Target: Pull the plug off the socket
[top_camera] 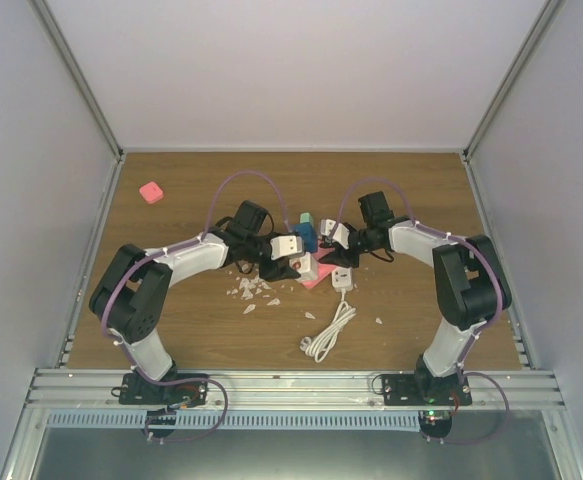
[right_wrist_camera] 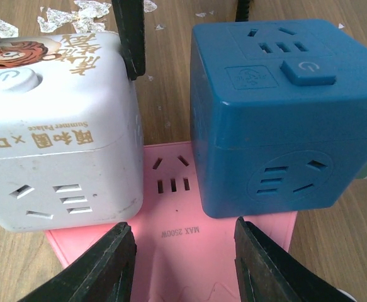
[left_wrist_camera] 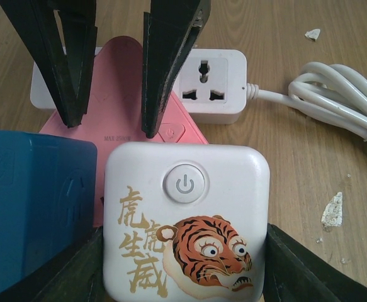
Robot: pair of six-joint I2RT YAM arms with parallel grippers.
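A white cube plug [left_wrist_camera: 186,214] with a tiger print and a power button sits on the pink socket [right_wrist_camera: 177,251]. A blue cube plug [right_wrist_camera: 277,113] stands beside it on the same pink base. My left gripper [left_wrist_camera: 186,267] is shut on the white cube, one finger flat against each side. My right gripper [right_wrist_camera: 183,264] faces it from the other side. Its fingers [left_wrist_camera: 164,69] clamp the narrow end of the pink socket. From above, both grippers meet at the cluster [top_camera: 309,262] in the middle of the table.
A white extension socket [left_wrist_camera: 211,85] lies just to the right of the pink one, and its coiled white cable [top_camera: 329,335] runs toward the near edge. White flakes [top_camera: 251,290] litter the wood to the left. A small pink block [top_camera: 151,192] sits far back left.
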